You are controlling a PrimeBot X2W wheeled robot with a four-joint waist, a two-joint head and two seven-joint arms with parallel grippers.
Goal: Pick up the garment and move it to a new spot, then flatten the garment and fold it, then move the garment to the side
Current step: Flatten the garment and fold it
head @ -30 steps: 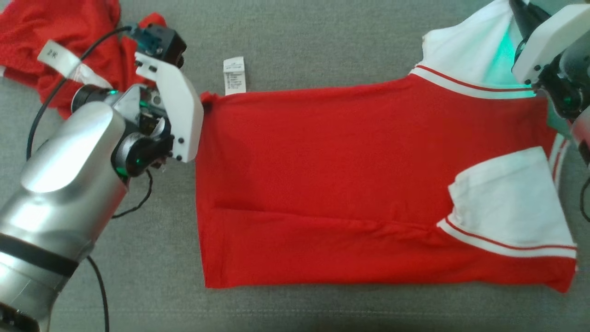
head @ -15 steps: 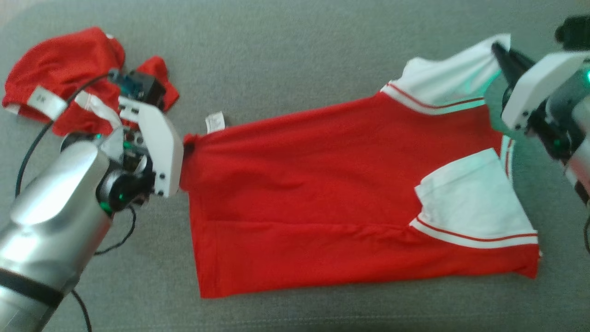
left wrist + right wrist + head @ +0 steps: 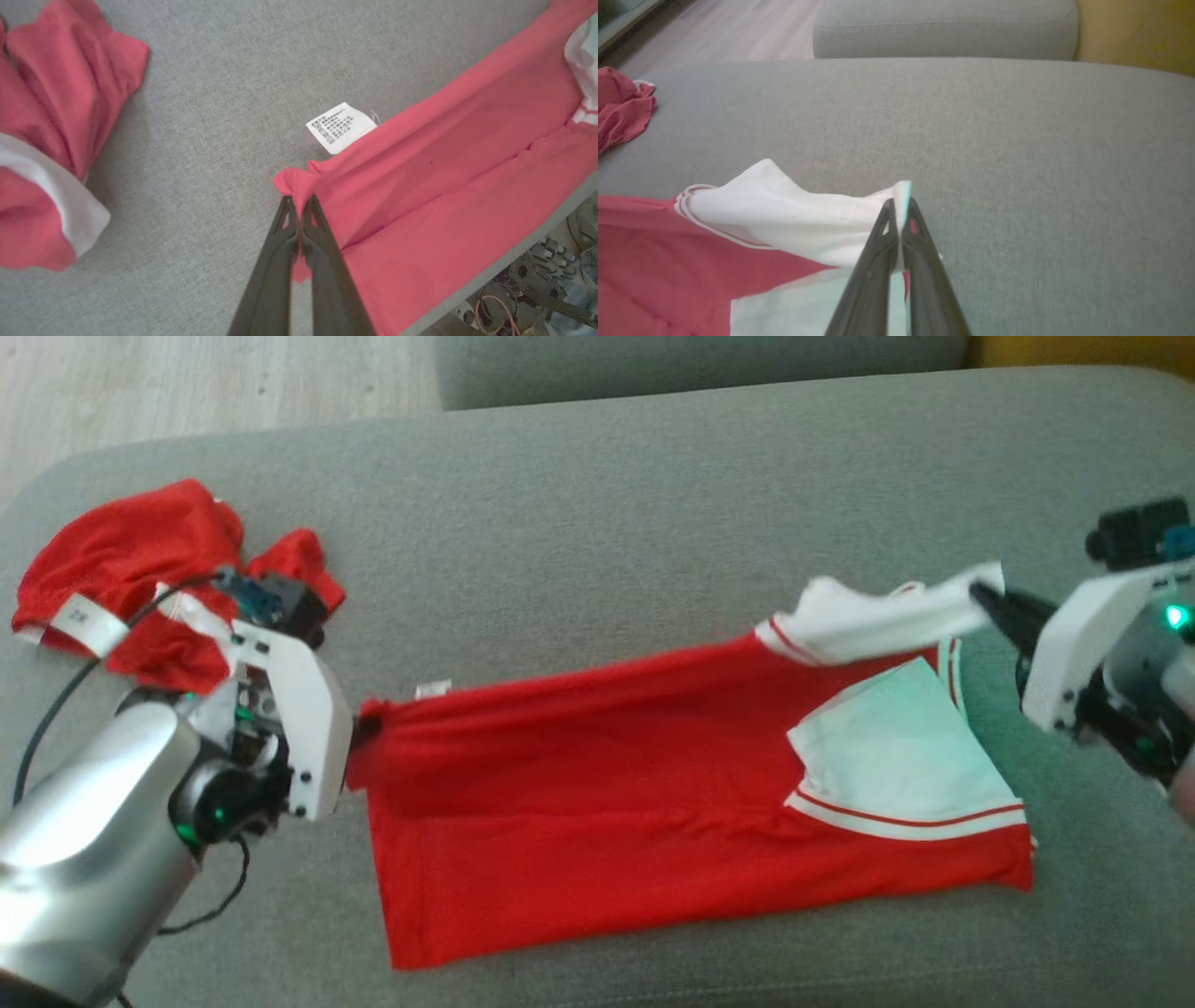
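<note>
A: Where are we? The shirt lies spread across the cushion, red body mostly flat, one white sleeve tucked in over it.

B: And both tools are on it. The left tool is pinched tight on the far hem corner, just beside the label. The right tool is clamped on the tip of the other sleeve, which is lifted off the cushion.

A: So I'd call this the fold step: far edge gripped at both ends, near edge lying down.

B: Agreed. The next move, I reckon, wants both arms carrying that far edge together toward the near one, level, so the cloth between them doesn't sag or twist.

A: Mind the right end, though. That lifted sleeve looks slack and may flop.

B: Room? Plenty of bare cushion beyond the shirt, up to the backrest, and to the right too.

A: It's tighter at the front. The near hem lies close to the cushion's front edge; overshoot and cloth could slide off.

B: And on the left a red heap lies near the left arm, apart from the shirt. Worth steering clear of it when the shirt goes aside.
</note>
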